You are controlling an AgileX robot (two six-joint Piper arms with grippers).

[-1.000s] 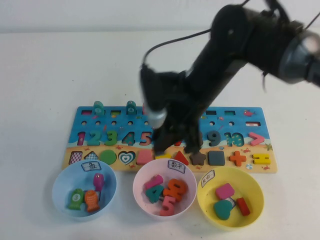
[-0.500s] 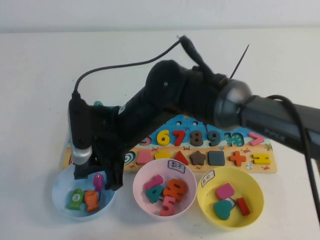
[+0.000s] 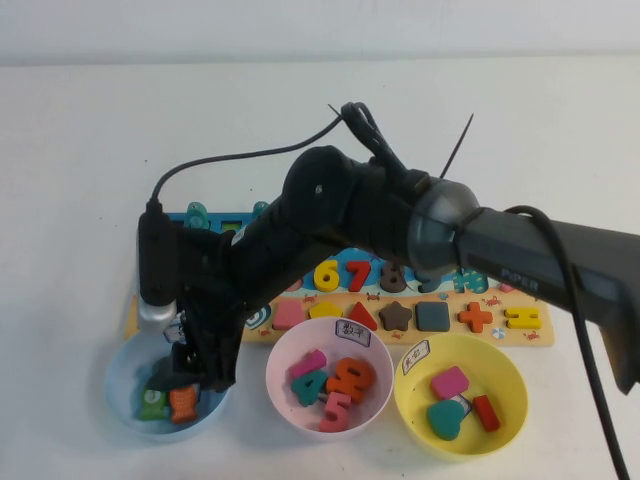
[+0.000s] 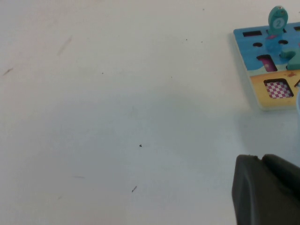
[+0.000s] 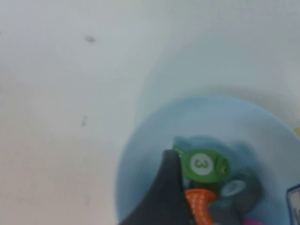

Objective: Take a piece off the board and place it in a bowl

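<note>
The right arm reaches across the blue board (image 3: pixel 500 325) from the robot's right side, and the right gripper (image 3: pixel 195 365) is above the light-blue bowl (image 3: pixel 125 375), at the front left of the table. Its claw is open and holds nothing; the right wrist view shows one dark finger (image 5: pixel 164 197).

On the board, big coloured numbers can be read: 6, 7 and 8 are clear, the others are partly hidden. The pink bowl (image 3: pixel 290 400) and the yellow bowl (image 3: pixel 500 400) each have a small white handwritten label on the rim, but the characters are too small to read. The pink bowl holds number pieces, among them a 4 and a 5.

The right wrist view shows what the high view hides: in the light-blue bowl lies a green fish (image 5: pixel 202 165) with a white spot marked 3, touching an orange piece (image 5: pixel 200 206), and just beside them the dark slate-blue piece (image 5: pixel 236 190) with its pale round spot.

The left wrist view shows the bare white table (image 4: pixel 117 117), a corner of the board, and a teal fish (image 4: pixel 276 18) marked 2 standing upright on it. Only a dark edge of the left gripper (image 4: pixel 265 190) is visible there, well apart from the board.
</note>
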